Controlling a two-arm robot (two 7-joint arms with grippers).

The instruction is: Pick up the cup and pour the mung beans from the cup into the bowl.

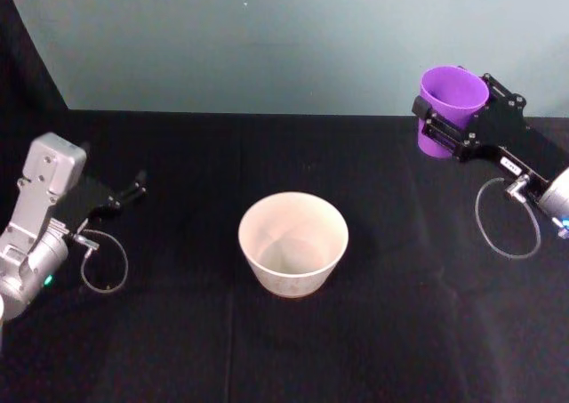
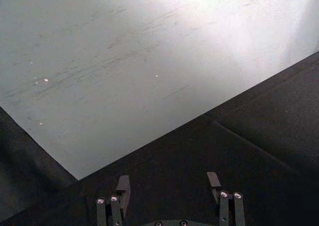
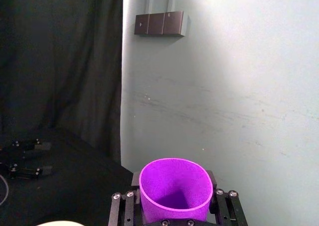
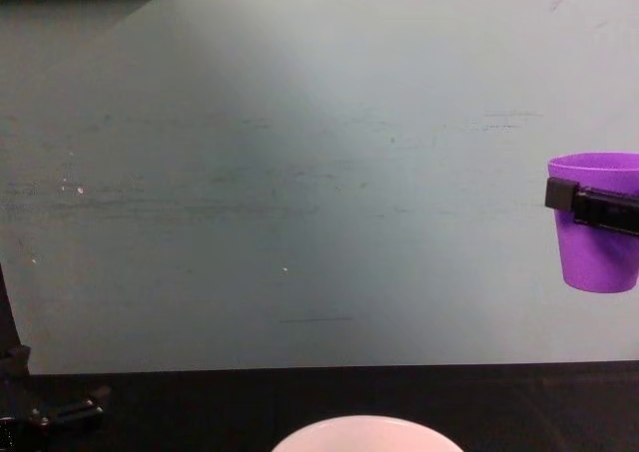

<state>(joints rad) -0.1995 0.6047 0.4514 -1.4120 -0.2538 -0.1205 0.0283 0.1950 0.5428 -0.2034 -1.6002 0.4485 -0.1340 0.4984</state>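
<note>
Right now my right gripper [image 1: 452,123] has its fingers [image 4: 597,209] clamped on the cup [image 1: 455,93]. It is upright, presumably to prevent spilling, high above the desk [image 1: 178,332], well right of the bowl [image 1: 293,243]. The left gripper [image 1: 132,189] sits parked, fingers apart.

Cup [image 4: 597,260] right side: cut off by the chest view's edge.
Cup floor: hidden by the near rim, right wrist view.
Bowl [image 4: 364,432] body: cut off below the chest view.
</note>
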